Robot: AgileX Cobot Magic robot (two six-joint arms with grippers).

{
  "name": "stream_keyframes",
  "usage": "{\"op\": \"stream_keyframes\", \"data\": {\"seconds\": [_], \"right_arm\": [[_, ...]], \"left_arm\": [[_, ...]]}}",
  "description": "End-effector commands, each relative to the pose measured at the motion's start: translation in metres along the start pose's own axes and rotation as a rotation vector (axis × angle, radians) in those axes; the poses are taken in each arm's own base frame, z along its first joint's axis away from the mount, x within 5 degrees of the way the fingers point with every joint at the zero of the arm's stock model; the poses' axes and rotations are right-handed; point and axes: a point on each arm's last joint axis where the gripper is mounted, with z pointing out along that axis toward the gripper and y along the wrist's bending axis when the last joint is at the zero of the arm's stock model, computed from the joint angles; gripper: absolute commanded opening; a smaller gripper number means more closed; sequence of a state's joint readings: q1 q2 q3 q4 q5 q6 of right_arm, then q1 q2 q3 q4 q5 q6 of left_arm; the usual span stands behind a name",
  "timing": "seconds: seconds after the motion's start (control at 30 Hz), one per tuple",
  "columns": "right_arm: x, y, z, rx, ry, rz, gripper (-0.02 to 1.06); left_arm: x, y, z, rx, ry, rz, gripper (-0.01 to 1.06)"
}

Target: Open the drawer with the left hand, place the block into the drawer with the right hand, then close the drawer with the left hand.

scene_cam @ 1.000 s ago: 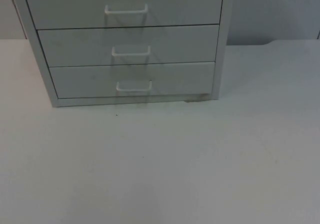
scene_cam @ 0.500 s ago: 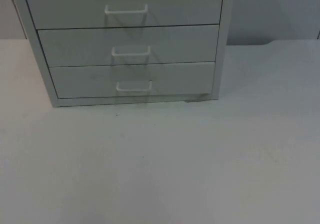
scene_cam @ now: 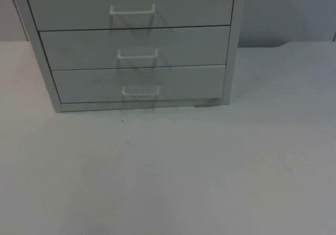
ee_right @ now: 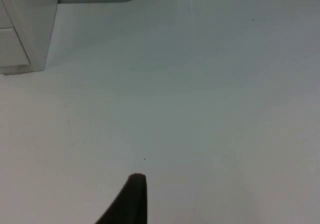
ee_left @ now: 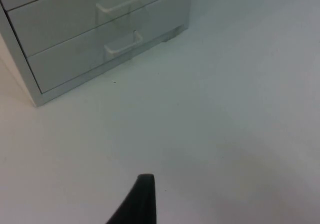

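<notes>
White table (scene_cam: 210,172) against grey wall | drawer unit (scene_cam: 134,46) at the far edge, three smooth flat fronts all shut, thin bar handles running side to side | bottom handle (ee_left: 120,43) lay ahead of the left gripper (ee_left: 142,199), the nearer arm | right gripper (ee_right: 132,199) waited over bare table | finger spread on both: cannot tell | block's place: cannot tell

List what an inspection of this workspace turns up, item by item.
Surface: white table top, one tiny dark speck in front of the cabinet.
Job's things: light grey drawer cabinet; its three visible drawers shut, bottom drawer with white loop handle.
Clutter: nothing seen.
Grippers: left tool over the table, facing the cabinet front; right tool over the table beside the cabinet.
Cables: nothing seen.
Surroundings: grey partition wall behind.
</notes>
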State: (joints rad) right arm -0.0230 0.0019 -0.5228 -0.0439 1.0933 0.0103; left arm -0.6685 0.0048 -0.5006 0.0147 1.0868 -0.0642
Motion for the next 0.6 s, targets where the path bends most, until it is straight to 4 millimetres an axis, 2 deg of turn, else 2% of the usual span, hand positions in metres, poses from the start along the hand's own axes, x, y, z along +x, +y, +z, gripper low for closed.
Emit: {"op": "stream_keyframes", "data": {"seconds": [0.0, 0.57], "right_arm": [[0.0004, -0.0004, 0.0015, 0.007, -0.007, -0.007, 1.05], [0.0003, 0.0019, 0.0015, -0.018, -0.009, 0.009, 1.05]], "left_arm": [[0.0002, 0.0003, 0.0005, 0.001, -0.012, 0.003, 1.05], [0.0002, 0.0003, 0.0005, 0.001, -0.012, 0.007, 1.05]]}}
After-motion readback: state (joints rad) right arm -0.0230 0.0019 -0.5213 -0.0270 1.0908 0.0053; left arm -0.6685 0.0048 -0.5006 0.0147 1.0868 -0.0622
